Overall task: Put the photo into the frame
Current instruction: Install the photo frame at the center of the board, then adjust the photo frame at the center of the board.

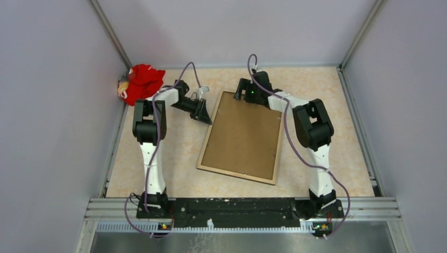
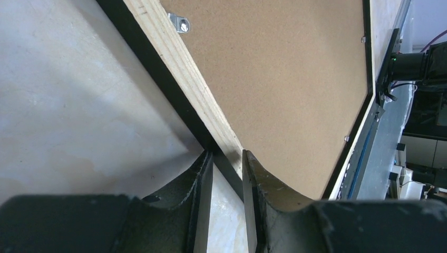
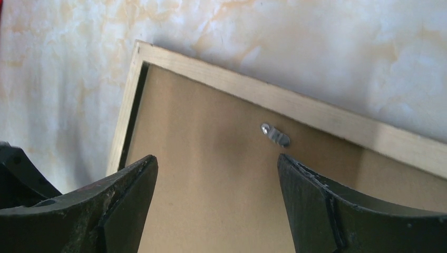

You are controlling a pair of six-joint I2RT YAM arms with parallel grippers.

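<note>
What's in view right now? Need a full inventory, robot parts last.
frame: 1, tan wood back facing up, black sides, lying at an angle mid-table
backing board: 1, brown, set in the frame's back
clips: at least 3, silver, along the board's edges
red plush item: 1, red, far-left corner of the table
photo: none visible
table: 1, beige marbled, under everything
left gripper: 1, black, opening at the frame's left rail
right gripper: 1, black, open, above the board near the frame's far rail
</note>
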